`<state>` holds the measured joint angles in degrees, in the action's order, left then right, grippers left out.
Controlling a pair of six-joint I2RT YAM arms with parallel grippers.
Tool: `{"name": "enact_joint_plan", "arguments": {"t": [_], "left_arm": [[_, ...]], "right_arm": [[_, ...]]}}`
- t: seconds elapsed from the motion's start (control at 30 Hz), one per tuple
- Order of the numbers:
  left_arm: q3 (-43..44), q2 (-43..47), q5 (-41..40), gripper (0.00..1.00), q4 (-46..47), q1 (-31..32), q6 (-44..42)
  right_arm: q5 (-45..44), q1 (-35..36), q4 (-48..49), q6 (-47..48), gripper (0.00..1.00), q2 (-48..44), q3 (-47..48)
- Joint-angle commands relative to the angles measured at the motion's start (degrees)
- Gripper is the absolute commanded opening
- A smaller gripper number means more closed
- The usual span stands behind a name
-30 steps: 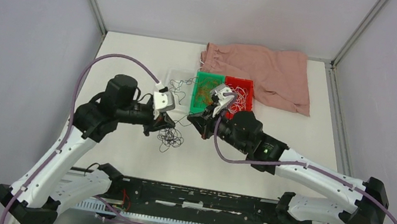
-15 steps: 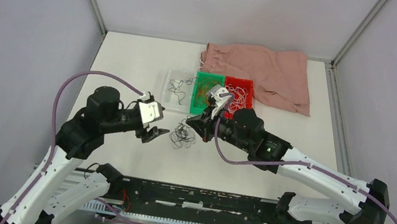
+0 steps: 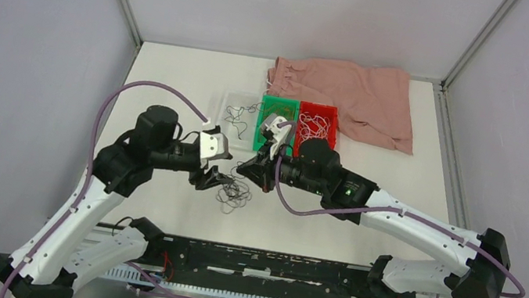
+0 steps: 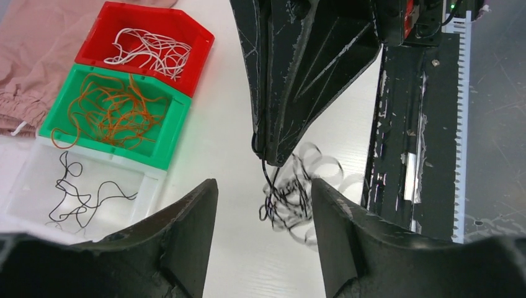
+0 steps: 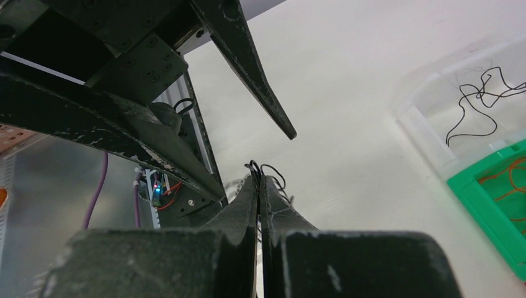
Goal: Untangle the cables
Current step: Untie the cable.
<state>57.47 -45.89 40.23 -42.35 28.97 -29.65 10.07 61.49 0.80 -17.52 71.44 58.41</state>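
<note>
Release confirmed: my left gripper [image 4: 263,186] now stands open, empty; right gripper [image 5: 258,180] stays clamped on the black cables [image 4: 291,202], separation pending.

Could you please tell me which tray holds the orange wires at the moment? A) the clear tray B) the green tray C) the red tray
B: the orange wires lie in the green tray, while the red tray holds white wires and the clear tray holds a black wire.
</note>
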Motion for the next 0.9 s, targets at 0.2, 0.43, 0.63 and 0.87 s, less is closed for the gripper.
{"name": "enact_joint_plan", "arguments": {"t": [0.2,0.43,0.63,0.87], "left_arm": [[1.2,-1.7,4.5,0.51,-1.1,0.0,-4.5],[0.2,-0.7,1.9,0.09,0.9,-0.1,-4.2],[-0.1,1.1,-1.6,0.03,1.0,0.0,-5.1],[3.6,0.1,0.9,0.03,2.8,-0.1,3.8]], "right_arm": [[5.1,0.7,2.1,0.0,0.01,0.2,3.5],[6.3,0.8,4.0,-1.5,0.04,0.3,2.4],[2.8,0.7,4.5,-1.8,0.33,-2.9,-0.3],[-13.6,0.7,9.4,-1.3,0.61,-11.3,-8.7]]}}
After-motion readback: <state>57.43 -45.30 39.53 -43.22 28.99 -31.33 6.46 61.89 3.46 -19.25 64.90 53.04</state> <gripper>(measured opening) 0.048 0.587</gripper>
